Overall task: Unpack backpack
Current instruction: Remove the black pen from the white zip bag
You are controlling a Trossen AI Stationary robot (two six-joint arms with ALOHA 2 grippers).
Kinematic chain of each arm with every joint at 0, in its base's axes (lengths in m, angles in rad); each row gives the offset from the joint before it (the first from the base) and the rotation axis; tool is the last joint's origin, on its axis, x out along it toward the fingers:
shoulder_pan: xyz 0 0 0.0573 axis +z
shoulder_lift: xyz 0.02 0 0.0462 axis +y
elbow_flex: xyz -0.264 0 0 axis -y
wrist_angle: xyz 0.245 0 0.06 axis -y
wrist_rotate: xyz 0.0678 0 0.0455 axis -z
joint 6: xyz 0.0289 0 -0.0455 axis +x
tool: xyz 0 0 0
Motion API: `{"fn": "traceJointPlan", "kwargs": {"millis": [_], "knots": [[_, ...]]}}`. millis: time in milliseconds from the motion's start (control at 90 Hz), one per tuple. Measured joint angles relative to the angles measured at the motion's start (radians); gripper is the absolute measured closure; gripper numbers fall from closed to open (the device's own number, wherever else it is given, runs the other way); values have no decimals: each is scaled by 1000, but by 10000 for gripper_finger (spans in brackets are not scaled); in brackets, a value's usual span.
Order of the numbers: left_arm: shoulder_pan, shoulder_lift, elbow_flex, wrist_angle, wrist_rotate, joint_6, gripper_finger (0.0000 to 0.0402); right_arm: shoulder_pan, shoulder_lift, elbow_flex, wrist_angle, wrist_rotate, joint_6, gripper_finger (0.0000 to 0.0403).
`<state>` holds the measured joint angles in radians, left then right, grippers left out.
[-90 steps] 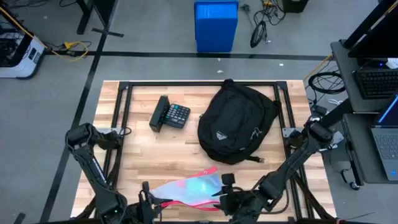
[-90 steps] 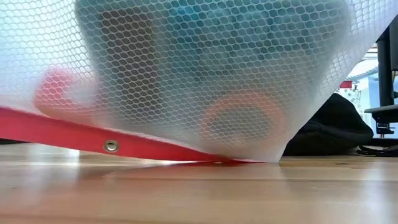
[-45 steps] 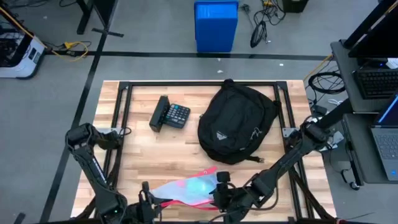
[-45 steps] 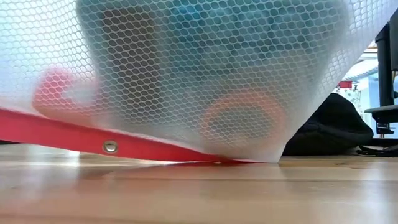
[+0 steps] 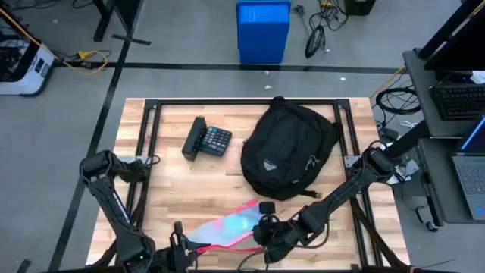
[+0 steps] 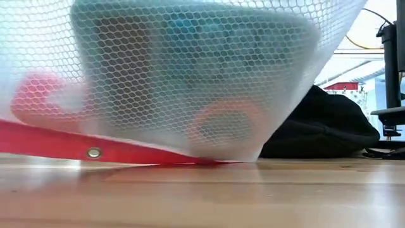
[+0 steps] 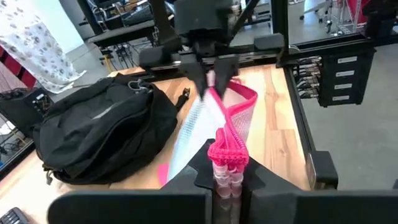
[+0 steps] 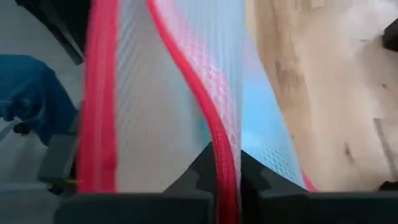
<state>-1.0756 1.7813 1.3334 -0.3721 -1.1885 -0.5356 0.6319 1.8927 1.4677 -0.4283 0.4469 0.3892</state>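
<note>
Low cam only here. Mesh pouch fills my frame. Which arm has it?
Observer: Both. The left gripper is shut on the pink zipper end of the mesh pouch, and the right gripper is shut on its red edge at the other end.
Operator: Anything else out on the table?
Observer: A black calculator lies on the wood, to the left of the backpack in the high view and apart from it.
</note>
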Motion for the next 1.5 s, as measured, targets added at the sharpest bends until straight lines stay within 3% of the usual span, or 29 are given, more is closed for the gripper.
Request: {"fn": "traceJointPlan", "kwargs": {"millis": [256, 411, 533, 600, 711, 867, 1144, 1500], "knots": [[-8, 1, 35, 28, 10, 146, 287, -74, 0, 0, -24, -2, -10, 403], [-7, 1, 106, 30, 3, 310, 219, -100, -2, 0, -26, -6, -61, 403], [0, 1, 169, 31, -94, 364, 192, -109, -3, 0, -26, -5, -80, 403], [13, -1, 185, 55, -98, 353, 188, -114, -3, 0, -26, -5, -80, 403], [49, 0, 187, 110, -64, 282, 187, -125, -17, 0, -27, -5, -80, 403], [123, 0, 187, 97, 62, 105, 187, -149, -43, 0, -10, -3, -96, 403], [246, 59, 178, 86, 222, -40, 187, -159, -55, 0, -8, -2, -140, 403], [293, 94, 179, -182, 283, -423, 187, -158, -55, 0, -26, -2, -141, 403]]}}
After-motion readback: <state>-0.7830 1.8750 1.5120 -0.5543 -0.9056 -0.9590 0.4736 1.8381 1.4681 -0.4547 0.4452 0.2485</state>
